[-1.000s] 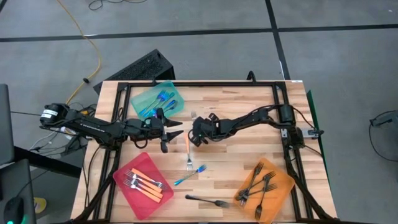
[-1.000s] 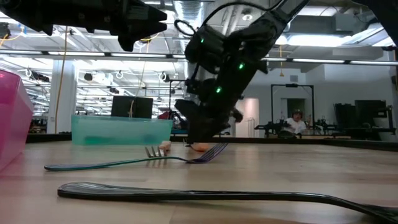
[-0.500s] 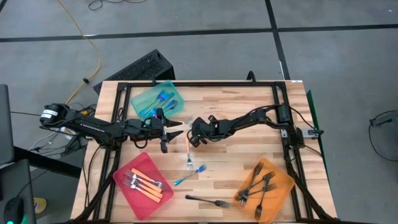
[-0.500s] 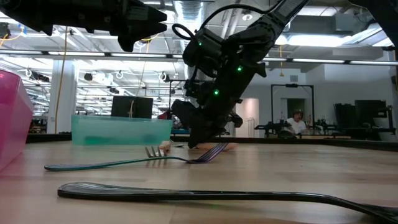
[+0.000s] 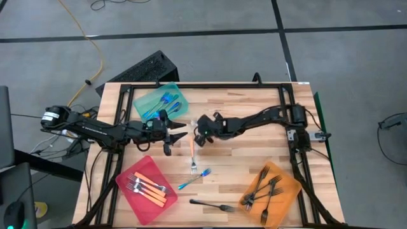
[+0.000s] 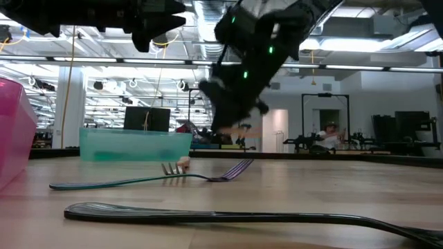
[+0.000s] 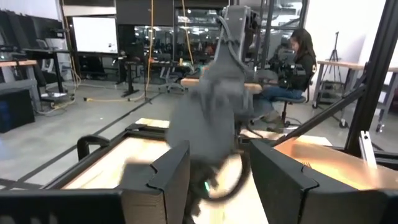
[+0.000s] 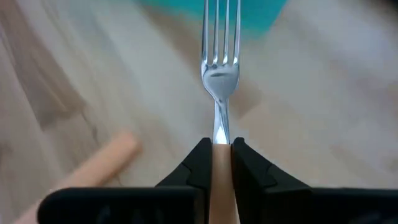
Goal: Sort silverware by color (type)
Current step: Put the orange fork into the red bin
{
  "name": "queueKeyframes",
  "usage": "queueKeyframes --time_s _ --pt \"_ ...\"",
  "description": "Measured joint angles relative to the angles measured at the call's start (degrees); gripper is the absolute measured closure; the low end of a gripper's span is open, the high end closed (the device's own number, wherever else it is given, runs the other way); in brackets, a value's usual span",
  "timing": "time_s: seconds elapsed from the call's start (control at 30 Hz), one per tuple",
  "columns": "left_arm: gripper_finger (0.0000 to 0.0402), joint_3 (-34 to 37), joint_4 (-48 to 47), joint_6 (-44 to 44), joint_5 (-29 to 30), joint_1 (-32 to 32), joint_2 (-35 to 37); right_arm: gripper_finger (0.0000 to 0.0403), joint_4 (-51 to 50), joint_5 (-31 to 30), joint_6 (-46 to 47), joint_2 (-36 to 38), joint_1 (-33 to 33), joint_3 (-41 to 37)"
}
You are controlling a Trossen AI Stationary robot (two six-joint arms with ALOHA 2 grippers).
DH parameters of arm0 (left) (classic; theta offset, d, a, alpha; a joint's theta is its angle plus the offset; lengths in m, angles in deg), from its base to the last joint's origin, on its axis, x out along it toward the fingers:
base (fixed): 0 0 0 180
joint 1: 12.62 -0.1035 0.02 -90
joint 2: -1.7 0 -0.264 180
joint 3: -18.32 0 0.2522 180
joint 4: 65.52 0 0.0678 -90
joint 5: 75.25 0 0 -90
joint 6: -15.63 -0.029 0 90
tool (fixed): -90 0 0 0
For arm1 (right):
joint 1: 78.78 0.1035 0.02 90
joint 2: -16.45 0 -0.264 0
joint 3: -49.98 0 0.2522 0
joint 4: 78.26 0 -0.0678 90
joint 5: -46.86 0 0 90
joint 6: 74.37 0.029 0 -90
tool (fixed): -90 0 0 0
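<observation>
The right gripper (image 5: 198, 129), which a second ago sat low on the table over an orange-handled fork, has risen clear of the wood; in the low view it now hangs above the tabletop where before it touched down. Its fingers (image 8: 198, 163) have gone from spread to pressed together on the handle of an orange-handled fork (image 8: 219, 81), whose metal tines stick out forward past the fingertips. A second orange-handled fork (image 5: 193, 152) still lies on the table (image 5: 241, 152) just beside and below the gripper, unmoved.

The left gripper (image 5: 180, 131) has not shifted: it hovers near the table's middle, just left of the right gripper, jaws spread and holding nothing.

The teal tray (image 5: 145, 100) at the back left holds several blue-handled forks (image 5: 166, 100). The red tray (image 5: 130, 173) at the front left holds orange-handled forks (image 5: 150, 189), perhaps three or four, though they overlap too much to count. The orange tray (image 5: 289, 186) at the front right holds a heap of black forks (image 5: 264, 187).

Loose on the table remain a blue-handled fork (image 5: 193, 179) near the middle front and one black fork (image 5: 213, 205) by the front edge, between the red and orange trays. A person (image 7: 297, 59) sits in the room beyond the table.
</observation>
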Motion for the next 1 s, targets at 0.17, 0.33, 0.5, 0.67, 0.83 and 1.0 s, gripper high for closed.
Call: queueKeyframes --time_s 0.17,0.33,0.5,0.67,0.83,1.0 --pt "0.0248 0.0 1.2 0.1 -0.3 0.0 0.2 0.0341 1.2 -2.1 -5.2 6.4 -1.9 0.0" --pt "0.0248 0.0 1.8 0.5 -0.2 0.0 0.2 0.0341 7.0 -3.1 -10.4 12.6 -3.7 0.1" --pt "0.0248 0.0 2.2 0.9 -0.2 0.0 0.2 0.0341 16.1 -3.0 -18.4 16.6 -2.7 0.2" --pt "0.0248 0.0 3.0 0.6 -0.1 0.0 0.2 0.0341 24.6 -0.1 -26.1 17.7 0.8 0.2" --pt "0.0248 0.0 3.1 0.5 -0.2 0.0 0.2 0.0341 29.9 2.8 -30.1 17.6 4.4 -0.2" --pt "0.0248 0.0 3.8 0.4 -3.9 0.0 0.2 0.0341 47.9 10.6 -31.6 17.6 6.4 -5.6"
